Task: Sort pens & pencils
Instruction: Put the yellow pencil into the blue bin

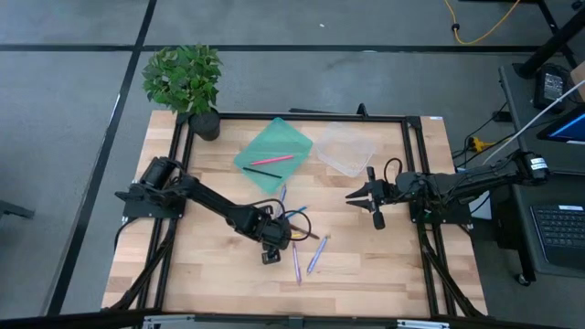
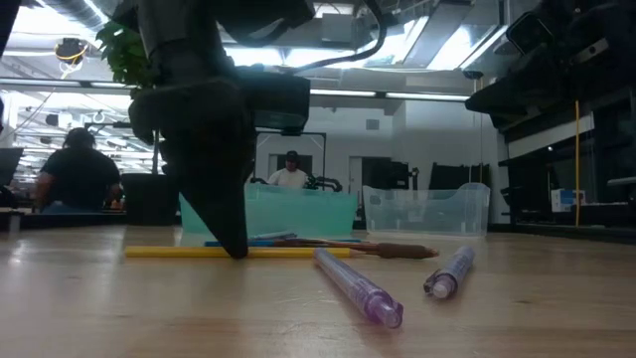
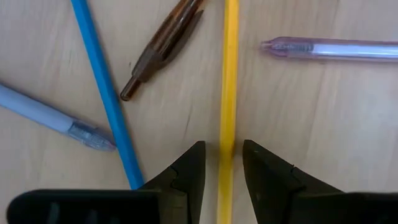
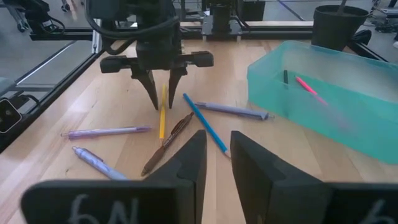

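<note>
My left gripper (image 3: 224, 155) is open and points down at the table's middle (image 1: 271, 247). Its fingers stand on either side of a yellow pencil (image 3: 229, 74) that lies flat on the wood; I see a gap at each side. Beside the pencil lie a blue pencil (image 3: 99, 81), a brown pen (image 3: 161, 46) and lavender pens (image 3: 336, 48) (image 3: 43, 112). Two lavender pens (image 1: 296, 260) (image 1: 317, 254) lie nearer the table's near edge. A pink stick (image 4: 306, 84) and a black one (image 4: 285, 76) lie in the teal bin (image 1: 274, 137). My right gripper (image 4: 217, 149) waits open at the table's right (image 1: 366, 196), holding nothing.
A clear plastic bin (image 1: 347, 149) sits to the right of the teal bin near the far edge. A potted plant (image 1: 187, 82) stands at the far left corner. A black frame rail (image 1: 292, 116) runs around the table. People sit in the room beyond (image 2: 79, 174).
</note>
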`<action>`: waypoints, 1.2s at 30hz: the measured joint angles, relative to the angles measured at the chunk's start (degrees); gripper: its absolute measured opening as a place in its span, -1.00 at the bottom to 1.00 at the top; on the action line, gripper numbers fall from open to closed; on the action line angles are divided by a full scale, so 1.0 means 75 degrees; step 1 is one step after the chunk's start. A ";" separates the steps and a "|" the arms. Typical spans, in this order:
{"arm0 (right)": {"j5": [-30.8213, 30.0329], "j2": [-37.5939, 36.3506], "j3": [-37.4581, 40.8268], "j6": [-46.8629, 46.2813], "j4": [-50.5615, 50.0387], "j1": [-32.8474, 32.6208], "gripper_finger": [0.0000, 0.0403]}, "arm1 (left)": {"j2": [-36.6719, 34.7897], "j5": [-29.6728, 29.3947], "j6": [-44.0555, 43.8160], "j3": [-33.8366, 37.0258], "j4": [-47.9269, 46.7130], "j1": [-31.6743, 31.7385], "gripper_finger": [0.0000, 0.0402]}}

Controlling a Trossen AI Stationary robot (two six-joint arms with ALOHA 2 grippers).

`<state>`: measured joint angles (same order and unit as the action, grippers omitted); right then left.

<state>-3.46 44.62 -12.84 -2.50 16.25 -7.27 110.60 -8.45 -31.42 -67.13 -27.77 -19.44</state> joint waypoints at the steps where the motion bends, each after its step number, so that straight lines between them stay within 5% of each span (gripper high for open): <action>1: 0.0000 0.0000 0.0000 -0.0003 -0.0009 0.0000 -0.63 | 0.0039 -0.0001 -0.0002 -0.0003 -0.0010 0.0000 -0.49; 8: 0.0004 0.0000 0.0000 -0.0003 -0.0006 0.0000 -0.63 | 0.0074 0.0232 -0.0462 -0.0006 -0.0269 0.0024 -0.53; 21: 0.0006 0.0000 0.0000 -0.0003 -0.0052 0.0000 -0.63 | 0.0088 0.0469 -0.0607 0.0008 -0.0389 0.0033 -0.96; 36: 0.0004 0.0000 0.0000 -0.0006 -0.0145 0.0000 -0.63 | 0.0085 0.0523 -0.0548 0.0030 -0.0372 0.0006 -0.99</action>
<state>-3.43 44.62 -12.84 -2.55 15.17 -7.27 111.24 -4.53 -35.53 -66.91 -30.56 -19.40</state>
